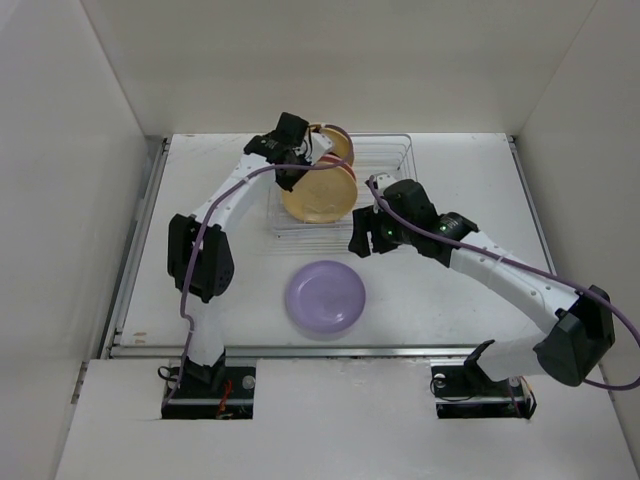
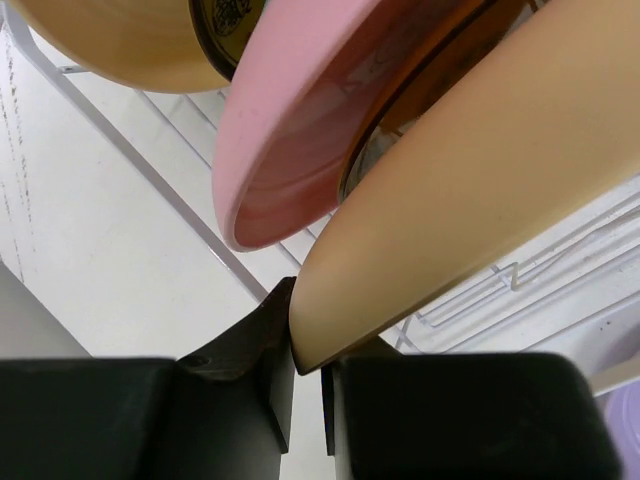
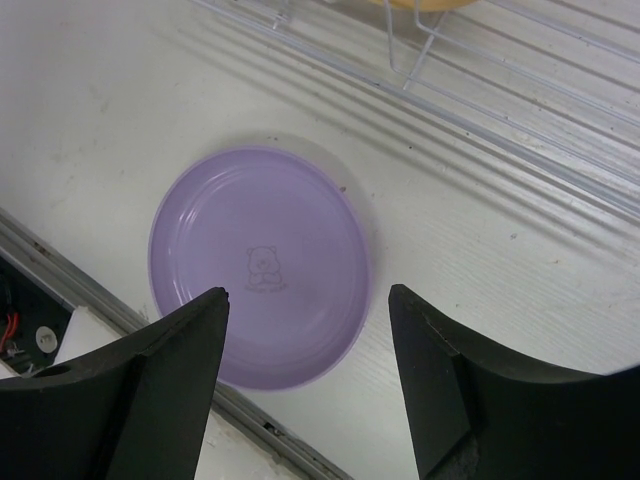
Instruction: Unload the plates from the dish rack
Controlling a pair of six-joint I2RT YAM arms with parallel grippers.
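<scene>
Plates (image 2: pixel 300 130) stand in the dish rack (image 1: pixel 395 165). We find left hand (image 2: pixel 308 360) clamped on the yellow-tan plate (image 2: pixel 480 200)'s rim; right hand (image 3: pixel 308 300) open, empty, above the lavender plate (image 3: pixel 260 260).

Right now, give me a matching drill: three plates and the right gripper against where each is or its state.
1 lavender plate
2 yellow-tan plate
3 pink plate
4 right gripper

A rim pinched by left gripper
B open, empty
C flat on table
D in dish rack, not gripped

Pairs: 1-C, 2-A, 3-D, 4-B
</scene>
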